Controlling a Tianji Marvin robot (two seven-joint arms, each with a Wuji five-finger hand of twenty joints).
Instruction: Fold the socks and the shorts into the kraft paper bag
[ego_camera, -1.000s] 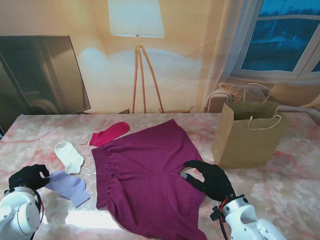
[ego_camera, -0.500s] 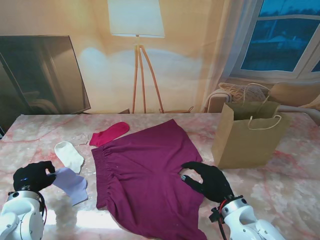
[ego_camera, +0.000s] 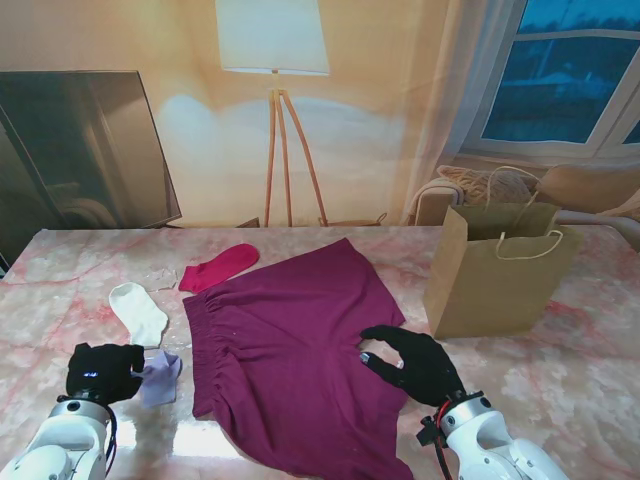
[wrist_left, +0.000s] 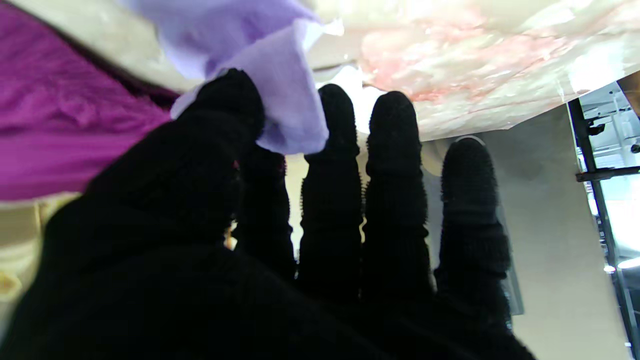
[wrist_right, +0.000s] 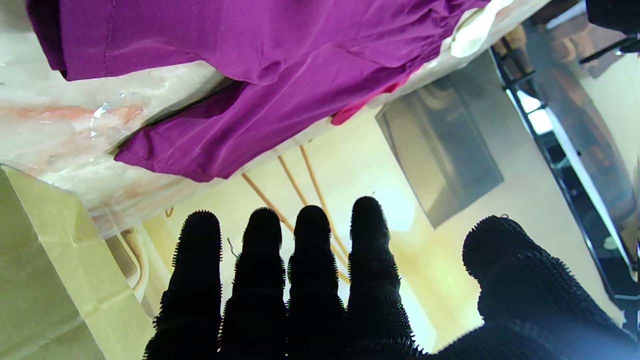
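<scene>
Three socks lie on the desk (ego_camera: 560, 390) to my left: the lilac sock (ego_camera: 160, 376) is pinched in my left robot hand (ego_camera: 103, 372), thumb against fingers (wrist_left: 337, 150) as the wrist view shows, with its free end bunched toward the shorts (ego_camera: 290, 350). The white sock (ego_camera: 138, 312) lies just beyond it, farther from me, long axis running away from me; the red sock (ego_camera: 218, 266) lies farther still, near the shorts' waistband. My right robot hand (ego_camera: 415, 362) hovers spread and holding nothing above the shorts' right edge. The bag (ego_camera: 495, 275) stands upright on the far right, mouth up, well apart from the lilac sock and much nearer my right hand. I judge the sock fold is under way; bare desk lies nearer to me on the left for laying it down, though the shorts' edge sits close on the right.
</scene>
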